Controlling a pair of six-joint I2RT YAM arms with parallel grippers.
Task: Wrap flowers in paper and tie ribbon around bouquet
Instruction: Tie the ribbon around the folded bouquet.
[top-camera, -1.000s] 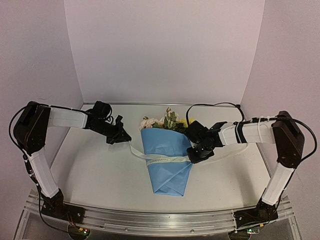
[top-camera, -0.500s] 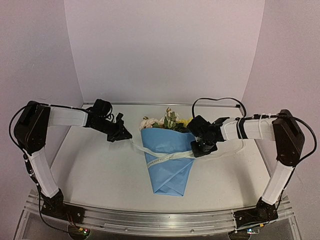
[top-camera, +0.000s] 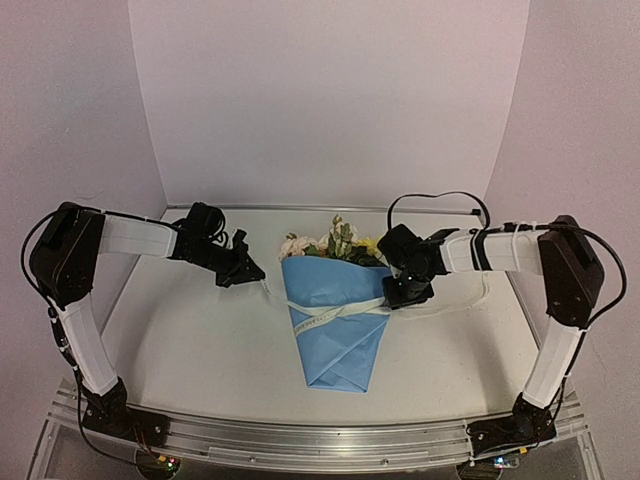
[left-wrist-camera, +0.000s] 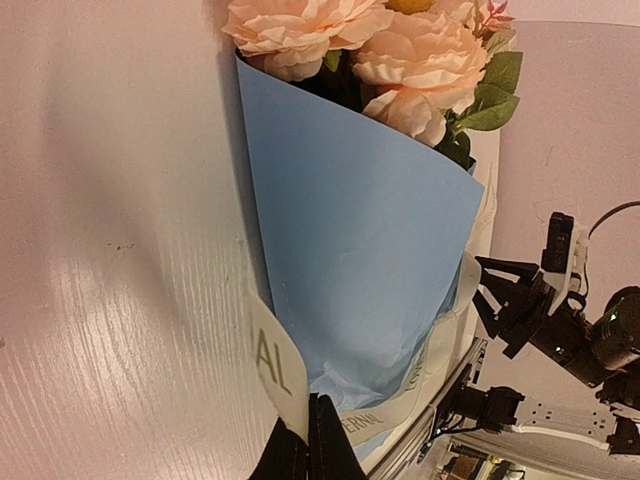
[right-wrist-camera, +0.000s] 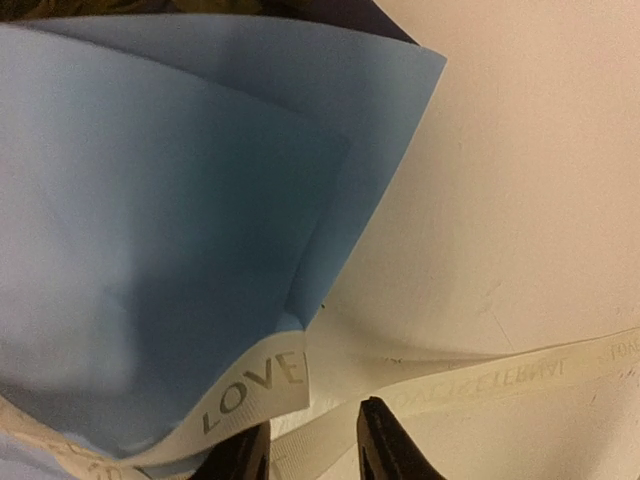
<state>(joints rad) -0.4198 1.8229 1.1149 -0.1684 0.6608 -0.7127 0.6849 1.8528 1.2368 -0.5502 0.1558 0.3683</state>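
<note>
The bouquet lies on the table with its light-blue paper (top-camera: 335, 330) cone pointing toward me and the flowers (top-camera: 333, 242) at the far end. An off-white lettered ribbon (top-camera: 330, 313) crosses the cone. My left gripper (top-camera: 251, 272) is left of the cone, shut on the ribbon (left-wrist-camera: 272, 362) end close to the paper (left-wrist-camera: 360, 230) below the pink blooms (left-wrist-camera: 420, 60). At the cone's right edge, my right gripper (top-camera: 401, 295) is open. In its wrist view the fingers (right-wrist-camera: 385, 445) stand apart over the ribbon (right-wrist-camera: 255, 392), beside the paper (right-wrist-camera: 160, 230).
A loose ribbon tail (top-camera: 450, 305) trails right across the white table (top-camera: 200, 340). An aluminium rail (top-camera: 320, 437) runs along the near edge. Walls close in the back and sides. The right arm (left-wrist-camera: 560, 320) shows beyond the cone in the left wrist view.
My right gripper has moved back and a little right along the cone's right edge, and its jaws now stand apart. The ribbon across the cone now slants. The left gripper has barely moved.
</note>
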